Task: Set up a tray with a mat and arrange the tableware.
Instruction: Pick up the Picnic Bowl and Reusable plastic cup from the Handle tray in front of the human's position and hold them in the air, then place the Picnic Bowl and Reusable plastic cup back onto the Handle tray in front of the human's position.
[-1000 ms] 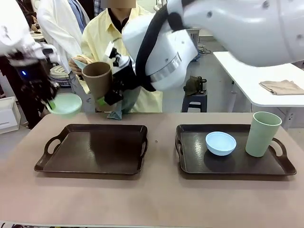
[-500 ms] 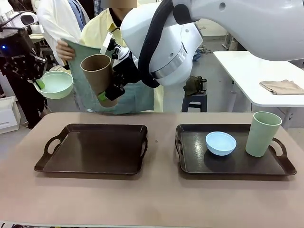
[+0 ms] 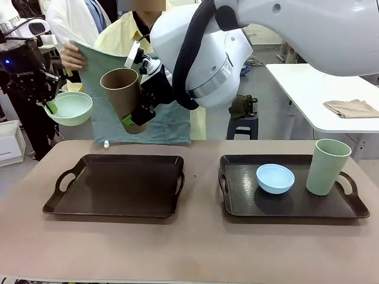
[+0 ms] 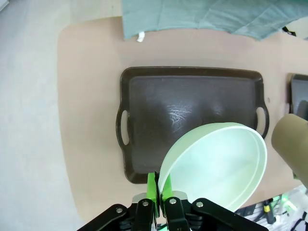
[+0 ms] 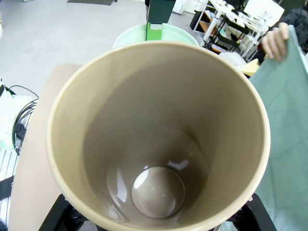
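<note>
Roughly, we're early: nothing is placed for good yet.

- Left tray (image 3: 118,189) is bare, no mat in it, no tableware on it.
- Mat (image 3: 172,125) is in the air at the far edge of the table (image 3: 195,248). A person's hand (image 3: 71,57) holds its top corner and the cloth hangs down behind both arms, lower edge just above the table's far side. Not laid.
- Left claw (image 3: 52,106) is pinched together on the rim of the mint bowl (image 3: 70,107), held up off the table's left end, beside the left tray and clear of it.
- Right claw (image 3: 131,118) is clamped around the lower body of the brown tumbler (image 3: 121,94), mouth tilted toward us, hanging above the far edge of the left tray.
- Blue bowl (image 3: 275,178) and sage tumbler (image 3: 327,167) both stand on the right tray (image 3: 249,204), bowl mid-tray, tumbler at its right end, untouched.

Our read: two of four pieces are lifted and waiting on the mat. Left to do: mat down flat in the left tray, then set bowl and tumbler on it, then fetch the blue bowl and sage tumbler across. We'd call it well under halfway, and the mat is the blocker
</note>
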Tool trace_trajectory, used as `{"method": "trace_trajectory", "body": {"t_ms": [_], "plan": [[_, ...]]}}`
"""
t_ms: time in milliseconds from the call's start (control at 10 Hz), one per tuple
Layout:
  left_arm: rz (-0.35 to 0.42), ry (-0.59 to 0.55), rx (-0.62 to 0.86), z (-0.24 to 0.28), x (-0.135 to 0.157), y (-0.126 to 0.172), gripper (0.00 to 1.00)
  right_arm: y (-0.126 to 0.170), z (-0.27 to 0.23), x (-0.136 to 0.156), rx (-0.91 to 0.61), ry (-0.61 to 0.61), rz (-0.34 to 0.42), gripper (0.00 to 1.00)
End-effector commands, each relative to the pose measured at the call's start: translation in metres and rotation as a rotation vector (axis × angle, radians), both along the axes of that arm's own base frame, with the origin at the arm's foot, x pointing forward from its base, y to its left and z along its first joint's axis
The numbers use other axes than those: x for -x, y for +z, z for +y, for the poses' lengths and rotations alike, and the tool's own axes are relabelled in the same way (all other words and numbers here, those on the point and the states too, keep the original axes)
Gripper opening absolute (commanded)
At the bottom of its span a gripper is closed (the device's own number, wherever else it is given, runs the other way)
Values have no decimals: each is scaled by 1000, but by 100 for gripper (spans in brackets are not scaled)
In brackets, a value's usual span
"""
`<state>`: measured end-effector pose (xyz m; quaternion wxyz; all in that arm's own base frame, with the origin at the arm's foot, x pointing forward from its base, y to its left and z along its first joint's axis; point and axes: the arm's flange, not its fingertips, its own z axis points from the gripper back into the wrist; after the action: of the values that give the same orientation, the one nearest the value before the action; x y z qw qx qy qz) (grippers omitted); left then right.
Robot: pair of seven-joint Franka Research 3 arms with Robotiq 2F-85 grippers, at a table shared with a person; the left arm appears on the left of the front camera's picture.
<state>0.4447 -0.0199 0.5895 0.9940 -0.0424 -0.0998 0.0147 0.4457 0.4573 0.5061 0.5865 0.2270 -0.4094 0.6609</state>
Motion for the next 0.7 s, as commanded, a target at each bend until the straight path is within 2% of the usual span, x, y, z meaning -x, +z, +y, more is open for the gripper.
{"method": "trace_trajectory", "body": {"t_ms": [0, 600], "plan": [[-11, -1, -9, 0, 0, 0, 0, 1, 0, 0, -9, -5, 6, 7], [-11, -1, -9, 0, 0, 0, 0, 1, 0, 0, -9, -5, 6, 7]]}}
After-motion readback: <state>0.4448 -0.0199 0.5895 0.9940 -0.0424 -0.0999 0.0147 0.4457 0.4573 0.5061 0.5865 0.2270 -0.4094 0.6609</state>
